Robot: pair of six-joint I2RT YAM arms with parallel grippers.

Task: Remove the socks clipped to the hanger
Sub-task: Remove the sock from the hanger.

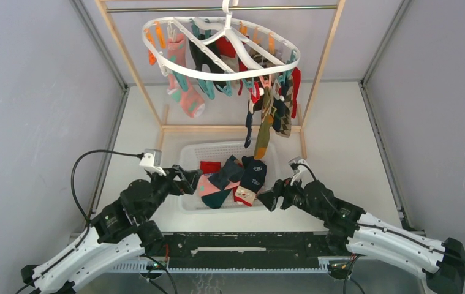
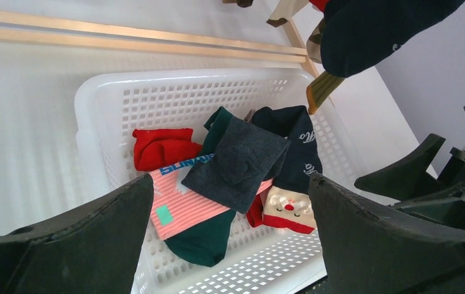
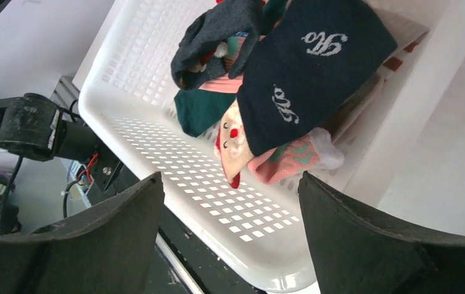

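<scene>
The white oval hanger (image 1: 230,78) hangs at the top from a rail, with orange and teal clips. Socks stay clipped to it: a pink one (image 1: 190,101) at the left and a dark, red and olive cluster (image 1: 272,113) at the right. One navy clipped sock (image 2: 370,30) dangles above the basket. Several loose socks (image 1: 230,180) lie in the white mesh basket (image 1: 196,150): grey (image 2: 239,162), red (image 2: 162,147), navy (image 3: 309,73), pink striped (image 2: 181,208). My left gripper (image 1: 190,180) (image 2: 230,184) is open over the basket's left side. My right gripper (image 1: 272,199) (image 3: 230,180) is open at its near right corner. Neither holds anything.
A wooden rack frame (image 1: 135,67) carries the hanger, and its low crossbar (image 1: 217,128) runs just behind the basket. Grey walls close in both sides. The right arm (image 2: 426,171) shows at the right edge of the left wrist view.
</scene>
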